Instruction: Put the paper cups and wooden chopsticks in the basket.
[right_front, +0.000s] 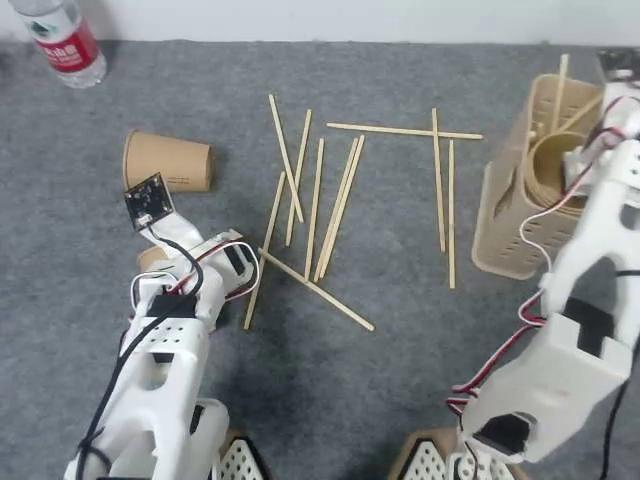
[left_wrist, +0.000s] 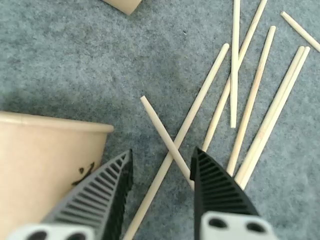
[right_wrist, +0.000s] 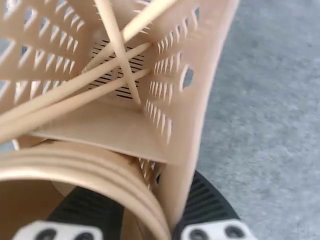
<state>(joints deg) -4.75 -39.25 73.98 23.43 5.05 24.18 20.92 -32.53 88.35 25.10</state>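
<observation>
Where the L gripper (left_wrist: 161, 156) hangs just over the grey mat (left_wrist: 75, 65), its jaws stand apart & grip nothing. Two crossed chopsticks (left_wrist: 172, 145) lie flat on the mat btw the fingertips. One finger (left_wrist: 102, 195) is just beside a paper cup (left_wrist: 45, 165) that lies on its side, but whether they touch can't be told. Further out, the other loose chopsticks (right_front: 325, 205) lie scattered flat across mid-table, several overlapping or crossing, some close to the basket (right_front: 505, 225). A second cup (right_front: 168, 160) lies on its side beyond the L arm, near the far L part of the mat. A water bottle (right_front: 65, 42) sits at the far L corner.

The R gripper (right_wrist: 145, 200) is at the basket, on the R side of the table. Its jaws are spread wide, w/ the rim of a cup in the basket (right_wrist: 90, 167) & a basket wall btw them. That cup stands upright in one compartment, its rim looking doubled, as if cups are nested. In the next compartment, past a divider, a few stowed chopsticks (right_wrist: 75, 95) lean crossed, tips sticking up over the rim.
</observation>
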